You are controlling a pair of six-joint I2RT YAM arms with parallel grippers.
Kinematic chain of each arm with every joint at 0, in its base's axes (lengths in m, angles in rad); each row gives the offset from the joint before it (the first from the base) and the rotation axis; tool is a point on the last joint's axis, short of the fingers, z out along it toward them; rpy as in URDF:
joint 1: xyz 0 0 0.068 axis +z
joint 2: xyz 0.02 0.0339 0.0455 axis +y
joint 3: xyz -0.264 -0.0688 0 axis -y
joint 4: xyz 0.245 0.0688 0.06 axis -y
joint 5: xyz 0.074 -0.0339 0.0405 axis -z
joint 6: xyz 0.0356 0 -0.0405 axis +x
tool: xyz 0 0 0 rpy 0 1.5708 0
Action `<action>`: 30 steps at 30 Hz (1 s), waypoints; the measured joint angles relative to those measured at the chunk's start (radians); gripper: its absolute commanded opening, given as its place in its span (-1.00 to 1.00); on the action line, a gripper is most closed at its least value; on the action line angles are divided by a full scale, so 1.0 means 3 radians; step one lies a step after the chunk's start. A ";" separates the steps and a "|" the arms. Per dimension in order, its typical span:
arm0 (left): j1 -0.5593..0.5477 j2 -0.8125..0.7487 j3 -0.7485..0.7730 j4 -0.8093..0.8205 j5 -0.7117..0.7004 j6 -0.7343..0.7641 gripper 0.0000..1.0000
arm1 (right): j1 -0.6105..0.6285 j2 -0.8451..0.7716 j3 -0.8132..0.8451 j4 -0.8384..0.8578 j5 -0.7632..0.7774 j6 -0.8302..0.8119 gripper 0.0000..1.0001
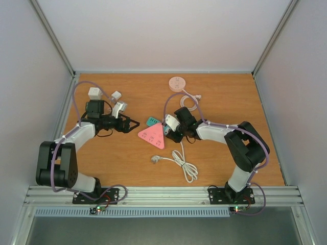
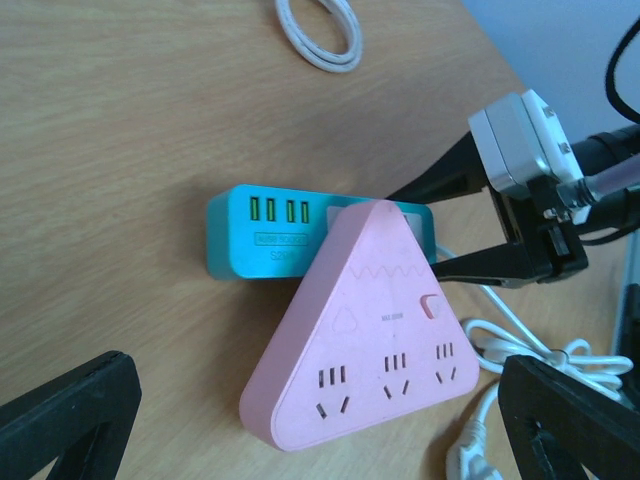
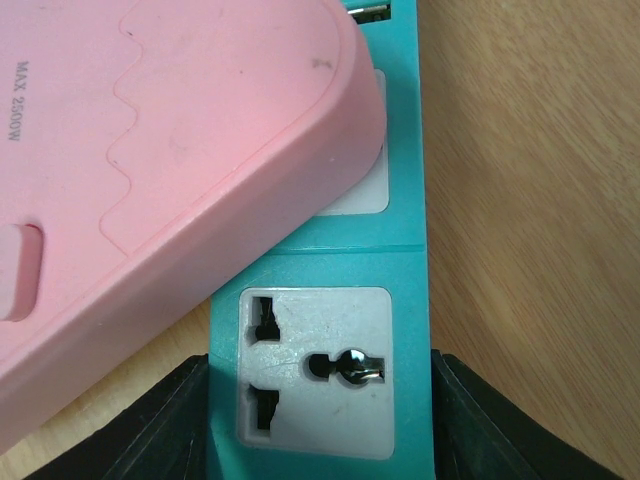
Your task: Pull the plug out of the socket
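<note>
On the wooden surface [image 1: 219, 102], near its middle, lies the pink triangular adaptor [image 2: 365, 330], its apex riding up over the teal socket strip [image 2: 270, 225], where it seems to be plugged in. Both look like stiff, light, smooth plastic. The adaptor's sloping sides near the apex probably offer the surest hold for a straight pull. The right pincer [image 3: 320, 400] pinches the strip's end, a finger against each side. The left pincer [image 2: 315, 420] hangs spread before the adaptor's base.

Bright, even overhead light; soft shadows, sharp focus
</note>
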 measured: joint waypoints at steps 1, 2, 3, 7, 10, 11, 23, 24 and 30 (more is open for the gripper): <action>0.0000 0.0036 -0.0010 0.0013 0.0047 -0.0003 0.97 | -0.0024 0.0003 0.0000 -0.0008 -0.0047 -0.0031 -0.26; -0.0001 0.0070 -0.0027 0.0028 0.0093 -0.0008 0.97 | -0.0051 0.0005 0.0000 -0.0015 -0.0092 -0.0051 -0.27; -0.0003 0.0099 -0.0047 0.0047 0.0128 -0.0017 0.96 | -0.0076 0.0005 0.0000 -0.0027 -0.0134 -0.0064 -0.27; -0.0027 0.0137 -0.0159 0.0167 0.0251 -0.0109 0.94 | -0.0191 0.0009 -0.0001 -0.0078 -0.0278 -0.0070 -0.30; -0.0048 0.0139 -0.0230 0.0315 0.0337 -0.0247 0.91 | -0.0278 0.0018 -0.0001 -0.0102 -0.0395 -0.0053 -0.31; -0.0052 0.0139 -0.0254 0.0385 0.0367 -0.0299 0.90 | -0.0301 0.0024 -0.0001 -0.0108 -0.0431 -0.0045 -0.32; -0.0067 0.0482 -0.0469 0.1176 0.0546 -0.1052 0.77 | -0.0425 0.0083 -0.0006 -0.0086 -0.0711 0.0072 -0.35; -0.0074 0.0520 -0.0474 0.1231 0.0561 -0.1106 0.76 | -0.0426 0.0083 -0.0010 -0.0078 -0.0717 0.0083 -0.35; -0.0163 0.0725 -0.0477 0.1417 0.0659 -0.1320 0.72 | -0.0429 0.0090 -0.0023 -0.0045 -0.0746 0.0132 -0.36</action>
